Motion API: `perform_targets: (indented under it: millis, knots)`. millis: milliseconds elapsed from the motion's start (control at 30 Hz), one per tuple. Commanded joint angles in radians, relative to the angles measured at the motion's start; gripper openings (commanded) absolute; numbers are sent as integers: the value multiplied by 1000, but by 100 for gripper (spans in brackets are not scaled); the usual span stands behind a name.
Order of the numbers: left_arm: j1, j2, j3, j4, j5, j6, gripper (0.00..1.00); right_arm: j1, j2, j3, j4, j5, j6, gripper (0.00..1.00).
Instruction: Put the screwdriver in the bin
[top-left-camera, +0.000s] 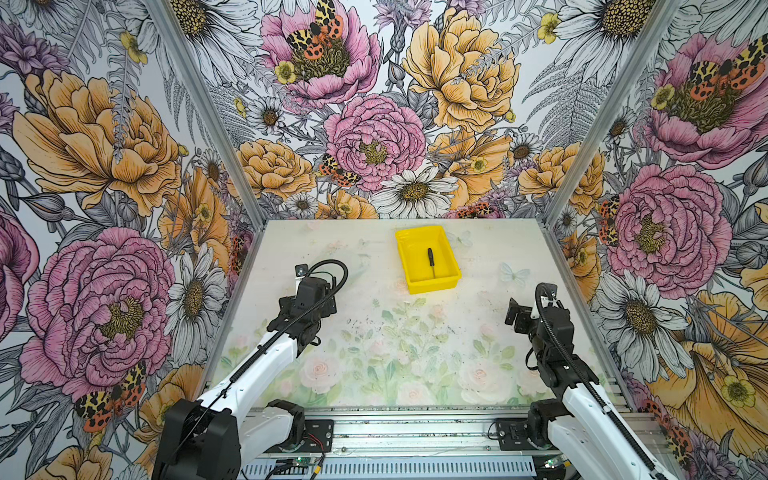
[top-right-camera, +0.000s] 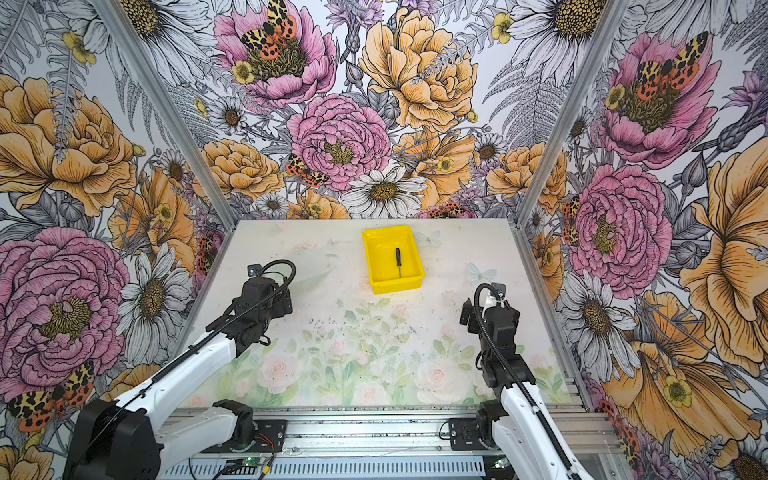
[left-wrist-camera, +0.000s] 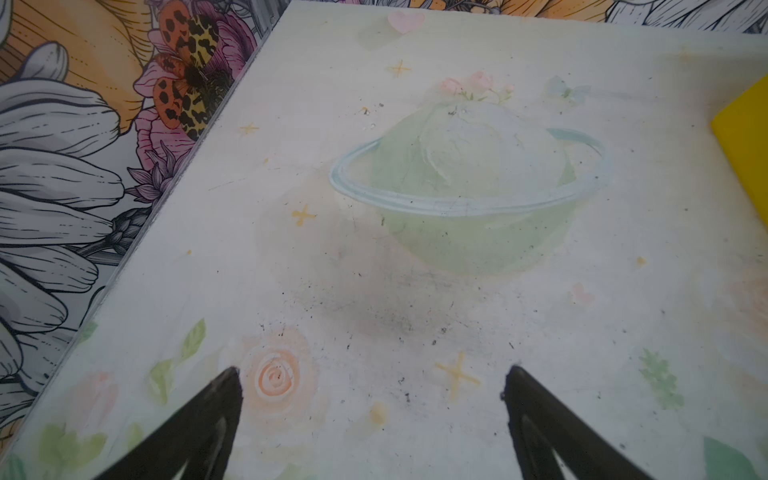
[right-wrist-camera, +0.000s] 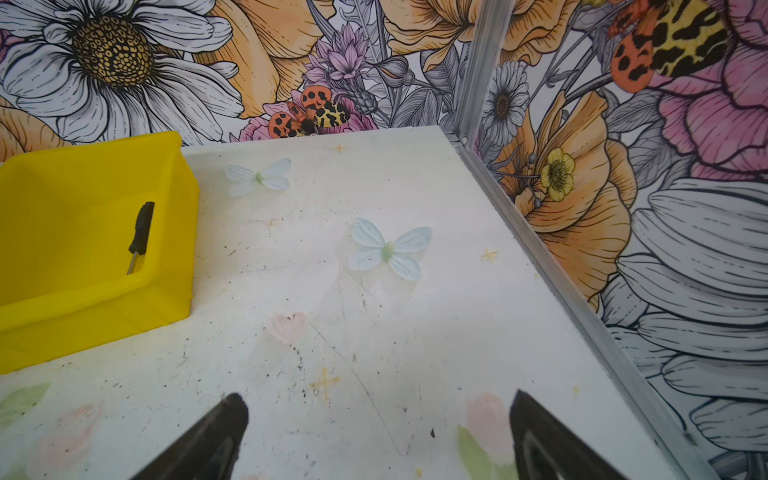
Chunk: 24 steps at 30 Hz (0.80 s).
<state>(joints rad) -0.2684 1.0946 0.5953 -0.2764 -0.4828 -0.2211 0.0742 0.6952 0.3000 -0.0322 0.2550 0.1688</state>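
Inside the bin (right-wrist-camera: 95, 316), screwdriver (right-wrist-camera: 141, 232) lies well apart from right hand (right-wrist-camera: 376, 399).

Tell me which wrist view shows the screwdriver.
The right wrist view: the screwdriver lies inside the yellow bin there. The left wrist view catches only a bin corner.

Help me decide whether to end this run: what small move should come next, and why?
Probably nothing more than stopping here: the small black-handled screwdriver lies inside the bright yellow rectangular plastic bin, on its floor, while the left hand and the right hand stand open, empty and apart from the bin.
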Motion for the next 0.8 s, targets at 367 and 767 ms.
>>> perform_targets:
  millis: [367, 767]
  knots:
    - [165, -70, -314, 683, 184, 276, 99, -164, 381, 11, 414, -242, -75, 99]
    - [259, 234, -259, 1070, 335, 208, 99, -184, 808, 198, 684, -381, -52, 99]
